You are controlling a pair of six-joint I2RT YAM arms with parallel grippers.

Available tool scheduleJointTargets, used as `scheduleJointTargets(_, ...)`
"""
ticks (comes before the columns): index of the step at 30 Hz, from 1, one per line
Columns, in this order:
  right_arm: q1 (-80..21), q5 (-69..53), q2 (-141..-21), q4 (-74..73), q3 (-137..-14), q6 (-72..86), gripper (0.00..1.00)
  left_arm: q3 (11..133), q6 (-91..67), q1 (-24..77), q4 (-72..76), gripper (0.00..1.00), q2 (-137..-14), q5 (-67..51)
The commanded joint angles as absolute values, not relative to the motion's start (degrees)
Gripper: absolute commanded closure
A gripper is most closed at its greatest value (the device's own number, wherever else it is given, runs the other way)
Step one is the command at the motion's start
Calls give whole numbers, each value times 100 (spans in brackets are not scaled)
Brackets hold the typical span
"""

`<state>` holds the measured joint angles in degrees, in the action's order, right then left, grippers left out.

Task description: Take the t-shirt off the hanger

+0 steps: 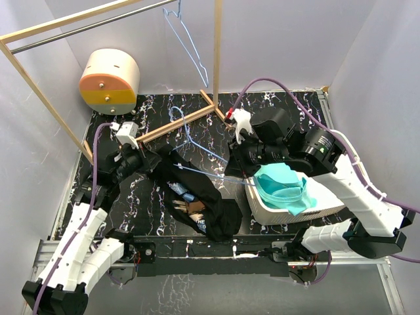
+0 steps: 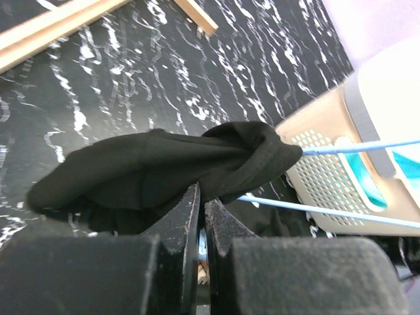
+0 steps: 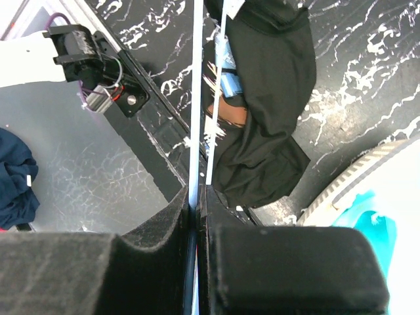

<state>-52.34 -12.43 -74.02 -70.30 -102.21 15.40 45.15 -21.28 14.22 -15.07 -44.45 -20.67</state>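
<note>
No legible text, label, brand, number or sign is found in any view. The black t-shirt (image 1: 211, 205), lying just left of the white basket (image 1: 296, 214), carries a printed graphic (image 3: 226, 86) in blue, white and brown. The graphic is folded into the crumpled fabric, and no letters or figures can be made out on it.
</note>
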Motion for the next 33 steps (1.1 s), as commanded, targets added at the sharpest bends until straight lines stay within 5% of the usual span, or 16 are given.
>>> scheduleJointTargets(1, -5238, -907, -6899, -6817, -9928, 1631, 92, 5013, -1952, 1437, -1941, 100, -4045, -703)
scheduleJointTargets(9, -5233, -831, -6404, -7035, -9922, 1758, 92, 5461, -2060, 1436, -2673, 100, -4265, 808)
scheduleJointTargets(17, -5237, -735, -6419, -6989, -10805, 1790, 92, 5072, -2139, 1441, -2848, 98, -4454, 663)
scheduleJointTargets(21, -5238, -412, -6497, -6704, -10978, 1811, 92, 4841, -1974, 1441, -2665, 48, -4308, 31)
scheduleJointTargets(24, -5238, -66, -6681, -6244, -11068, 1675, 92, 4701, -1890, 1440, -2602, 25, -4086, -220)
scheduleJointTargets(33, -5237, 1006, -8253, -4663, -12058, 1004, 92, 4227, -1819, 1439, -2525, 19, -2997, -281)
